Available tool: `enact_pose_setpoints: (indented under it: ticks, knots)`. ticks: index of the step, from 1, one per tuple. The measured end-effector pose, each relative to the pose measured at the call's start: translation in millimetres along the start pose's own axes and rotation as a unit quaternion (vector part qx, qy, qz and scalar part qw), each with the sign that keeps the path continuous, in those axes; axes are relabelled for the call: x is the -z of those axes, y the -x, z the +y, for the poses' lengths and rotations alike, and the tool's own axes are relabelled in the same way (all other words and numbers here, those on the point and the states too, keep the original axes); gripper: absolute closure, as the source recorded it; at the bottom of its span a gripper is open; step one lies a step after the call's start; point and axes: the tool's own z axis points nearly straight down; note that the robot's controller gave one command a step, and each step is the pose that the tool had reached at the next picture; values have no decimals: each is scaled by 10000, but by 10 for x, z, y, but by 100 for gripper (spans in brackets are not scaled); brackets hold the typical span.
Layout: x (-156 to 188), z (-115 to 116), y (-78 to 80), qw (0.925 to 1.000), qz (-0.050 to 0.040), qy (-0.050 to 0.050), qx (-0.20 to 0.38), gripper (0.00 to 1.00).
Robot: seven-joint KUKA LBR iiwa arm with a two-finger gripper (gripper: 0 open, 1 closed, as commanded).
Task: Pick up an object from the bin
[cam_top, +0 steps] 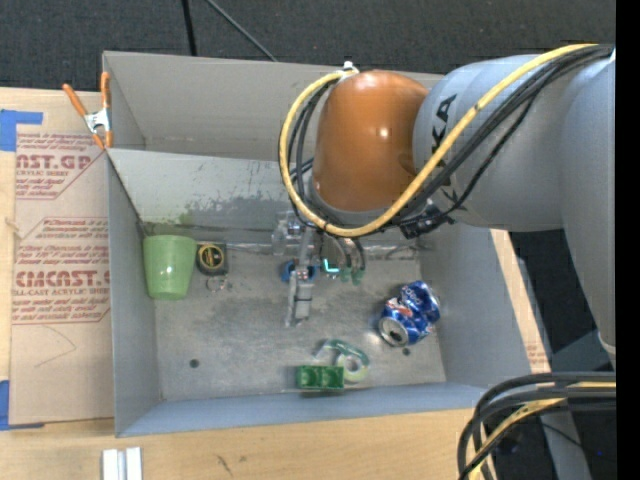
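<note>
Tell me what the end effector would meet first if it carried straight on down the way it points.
Most likely the bare floor of the bin, near its middle: nothing seems to lie under the end effector. The crushed blue can sits off to the side; depth is hard to judge.

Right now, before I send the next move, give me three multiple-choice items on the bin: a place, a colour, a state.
1. Where in the bin does the green cup lie?
A) left end
B) right end
C) middle

2. What colour is the drink can, mainly?
A) yellow
B) blue
C) green

3. What state is the can in?
A) upright and intact
B) crushed, lying on the floor
C) stacked inside the cup

Key: 1 A, the cup lies by the left wall; 2 B, its skin is blue with white patches; 3 B, its body is crumpled and it lies on its side.
</note>
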Motion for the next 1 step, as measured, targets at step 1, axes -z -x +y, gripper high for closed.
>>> enact_pose_setpoints:
  ticks: [1]
  knots:
    - [-948, -378, -640, 10000, 33, -9, -6, 0]
